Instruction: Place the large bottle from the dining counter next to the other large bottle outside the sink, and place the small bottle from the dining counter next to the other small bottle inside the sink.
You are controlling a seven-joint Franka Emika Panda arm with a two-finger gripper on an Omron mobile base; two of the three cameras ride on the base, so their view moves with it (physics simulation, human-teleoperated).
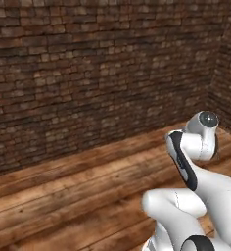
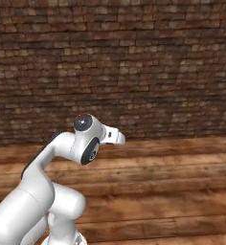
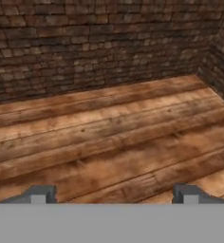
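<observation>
My gripper [image 3: 115,195] stands open in the hand view, its two finger tips [image 3: 40,194] far apart at the bottom, with nothing between them but bare wooden floor. The bottles, the dining counter and the sink are out of view. My folded white arm [image 1: 196,147] rises in the lower right of the left base view, and the same arm [image 2: 81,139] in the lower left of the right base view.
A dark brick wall [image 1: 98,68] runs across ahead, meeting a second brick wall [image 1: 230,73] in a corner at the right. A brown plank floor [image 3: 114,133] stretches from me to the walls.
</observation>
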